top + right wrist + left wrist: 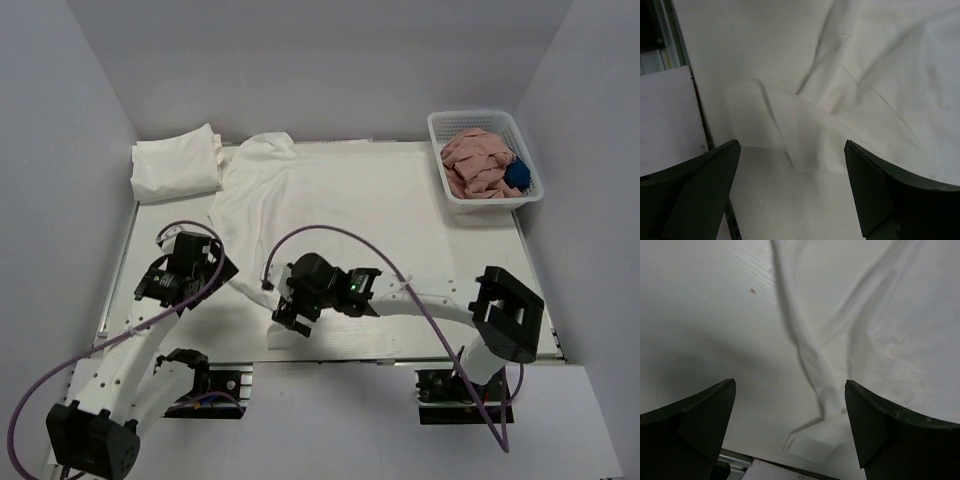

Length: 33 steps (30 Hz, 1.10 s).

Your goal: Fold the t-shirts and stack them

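A white t-shirt lies spread out over the white table, its near corner at the front edge. A folded white bundle sits at the far left corner. My left gripper is open and empty, low over the shirt's left edge. My right gripper is open and empty, just above the shirt's near corner. Both pairs of fingers stand wide apart with cloth showing between them.
A white basket at the far right holds pink cloth and a blue item. The table's front edge with a metal rail lies close below both grippers. Grey walls enclose the table.
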Motion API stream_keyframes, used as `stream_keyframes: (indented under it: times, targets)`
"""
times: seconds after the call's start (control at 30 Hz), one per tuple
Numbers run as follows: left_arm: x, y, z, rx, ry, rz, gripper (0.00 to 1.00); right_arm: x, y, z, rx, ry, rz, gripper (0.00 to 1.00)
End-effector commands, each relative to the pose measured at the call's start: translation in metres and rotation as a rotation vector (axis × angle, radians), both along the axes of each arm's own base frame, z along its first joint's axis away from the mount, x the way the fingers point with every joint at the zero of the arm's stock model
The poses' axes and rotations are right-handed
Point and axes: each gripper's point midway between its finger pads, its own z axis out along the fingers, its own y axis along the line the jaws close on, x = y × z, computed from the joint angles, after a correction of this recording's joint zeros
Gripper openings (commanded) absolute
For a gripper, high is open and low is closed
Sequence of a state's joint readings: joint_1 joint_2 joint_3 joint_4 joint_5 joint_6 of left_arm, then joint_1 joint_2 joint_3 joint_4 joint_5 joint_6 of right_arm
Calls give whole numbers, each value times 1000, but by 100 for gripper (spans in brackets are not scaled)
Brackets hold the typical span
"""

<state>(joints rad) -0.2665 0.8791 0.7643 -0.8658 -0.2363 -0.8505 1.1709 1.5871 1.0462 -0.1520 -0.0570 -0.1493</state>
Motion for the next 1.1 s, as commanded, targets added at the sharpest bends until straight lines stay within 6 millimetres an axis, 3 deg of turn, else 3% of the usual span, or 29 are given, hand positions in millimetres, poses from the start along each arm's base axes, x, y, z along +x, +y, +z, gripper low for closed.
stream_keyframes:
  times: [0.0,0.03,0.07,0.13,0.17,0.23,0.27,0.33,0.37,0.4,0.43,0.47,0.5,0.53,0.6,0.67,0.7,0.77,0.83,0.87,0.9,1.0,1.07]
  targets:
    - [-25,14,-5,-10,23,118,100,-11,25,-1,15,-94,75,90]
    - [-27,16,-2,-15,6,134,100,-22,33,-3,5,-115,98,90]
    - [-27,16,0,-18,-3,134,100,-18,34,-22,-49,-129,74,90]
    - [-28,13,0,-34,3,123,100,-19,37,-28,-80,-155,60,87]
    - [-28,12,-3,-33,4,123,100,-16,35,-43,-118,-161,44,83]
    - [-28,12,-3,-33,4,123,100,-15,37,-50,-126,-165,31,74]
    - [-28,11,-5,-32,16,111,100,-10,34,-59,-149,-176,-3,59]
    - [-28,11,-7,-28,26,111,100,-2,35,-57,-132,-190,-76,37]
    - [-26,10,-6,-32,16,111,100,1,34,-56,-129,-197,-102,10]
    - [-26,11,-8,-23,26,104,100,2,35,-48,-98,-187,-133,0]
    - [-23,10,-6,-28,13,103,100,3,36,-30,-46,-174,-167,0]
    - [-23,7,-10,-35,22,97,100,-3,35,-27,-27,-152,-159,0]
    - [-21,4,-9,-44,15,78,100,-9,35,2,57,-120,-143,0]
    - [-21,3,-11,-44,17,63,100,-16,31,6,88,-44,-194,0]
    - [-16,0,-14,-44,24,50,100,-24,28,38,206,26,-212,0]
    - [-14,-2,-16,-50,35,44,100,-24,20,44,241,107,-270,0]
    - [-12,-5,-18,-52,39,30,100,-28,16,59,287,152,-278,0]
    - [-10,-5,-17,-45,44,23,100,-17,-10,43,266,246,-450,0]
    - [-10,-9,-19,-47,53,-2,100,10,-46,23,195,231,-645,8]
    - [-11,-11,-22,-48,66,-16,100,25,-68,10,163,238,-801,14]
    - [-9,-15,-22,-62,70,-39,100,38,-90,-1,125,250,-905,30]
    - [-7,-18,-23,-65,73,-54,100,35,-98,-19,67,339,-952,51]
    - [-8,-19,-27,-68,91,-59,100,44,-104,-36,16,390,-1006,50]
